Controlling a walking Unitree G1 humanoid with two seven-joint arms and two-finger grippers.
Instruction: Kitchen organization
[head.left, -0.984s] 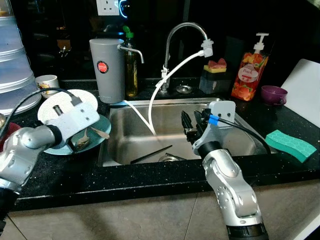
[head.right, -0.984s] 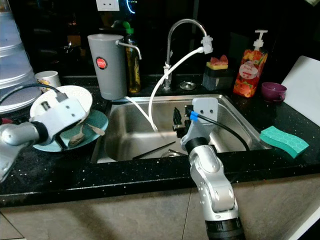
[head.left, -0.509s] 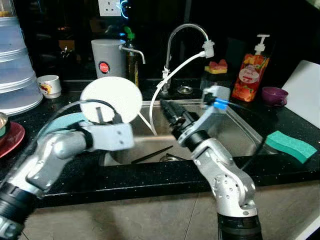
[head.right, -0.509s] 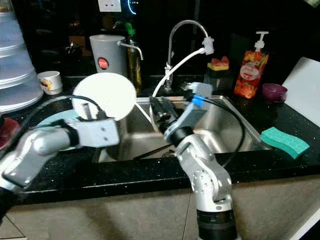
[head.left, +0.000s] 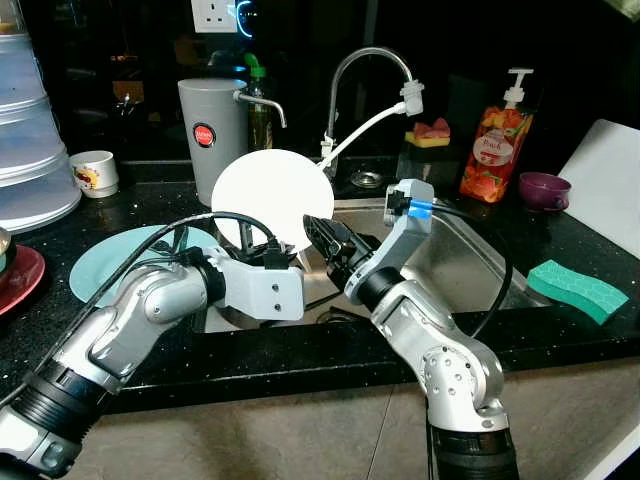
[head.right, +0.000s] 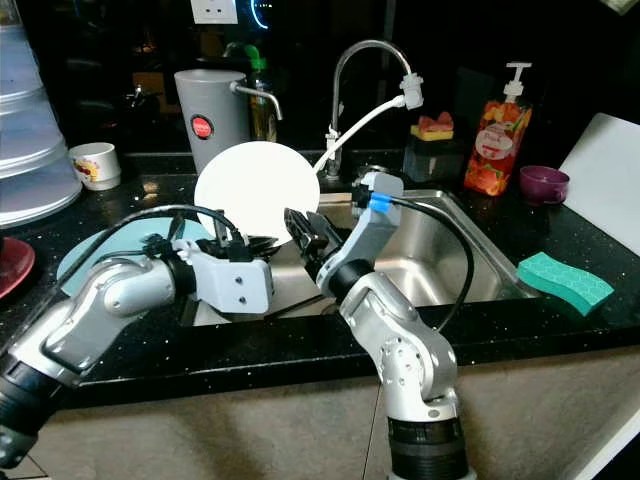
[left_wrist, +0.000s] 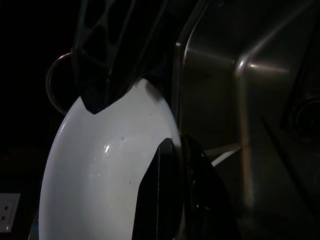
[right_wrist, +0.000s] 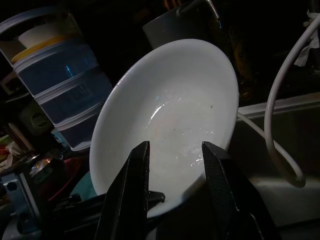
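The left end effector (head.left: 262, 243) is clamped on the bottom rim of a white plate (head.left: 273, 199), holding it upright over the sink (head.left: 455, 262). The right end effector (head.left: 325, 238) sits just beside the plate, fingers apart.

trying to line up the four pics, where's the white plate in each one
Left eye view: white plate upright at centre, over the sink's left edge, clamped by the left tool.
Right eye view: white plate left of centre, above that tool.
Left wrist view: plate fills the lower left, pinched at its rim.
Right wrist view: plate at centre, beyond the open right tool.
Shared landmark: the white hose beside the plate.
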